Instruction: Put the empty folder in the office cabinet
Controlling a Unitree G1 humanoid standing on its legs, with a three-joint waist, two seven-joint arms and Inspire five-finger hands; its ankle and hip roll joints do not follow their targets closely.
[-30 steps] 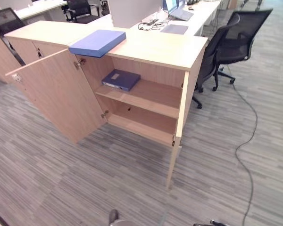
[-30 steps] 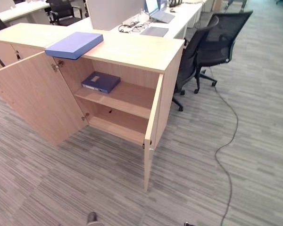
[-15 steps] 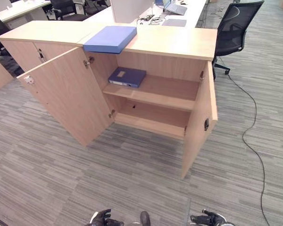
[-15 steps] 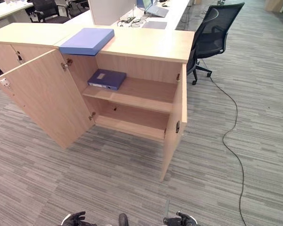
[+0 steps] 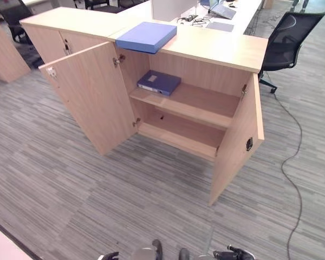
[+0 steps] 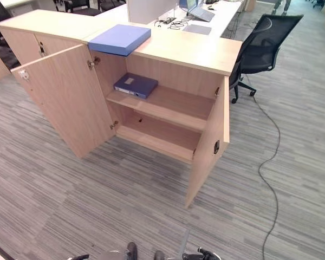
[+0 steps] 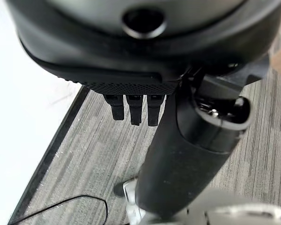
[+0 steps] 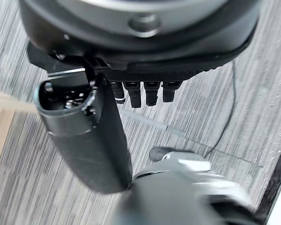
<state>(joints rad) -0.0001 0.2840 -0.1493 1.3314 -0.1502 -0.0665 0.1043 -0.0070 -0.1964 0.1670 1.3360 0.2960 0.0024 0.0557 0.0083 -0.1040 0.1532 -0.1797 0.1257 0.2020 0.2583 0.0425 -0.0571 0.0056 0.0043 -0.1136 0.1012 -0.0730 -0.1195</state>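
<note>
A wooden cabinet [image 6: 206, 51] is seen with both doors swung open. A blue folder [image 6: 119, 39] is laid flat on top of the cabinet, at its left end, with one edge sticking out over the opening. A darker blue binder [image 6: 135, 85] is laid on the upper shelf inside the cabinet, on the left. The left hand [image 7: 136, 108] and the right hand [image 8: 140, 96] are hung low above the grey floor [image 6: 70, 200], well in front of the cabinet. Their fingers are held straight and nothing is held.
</note>
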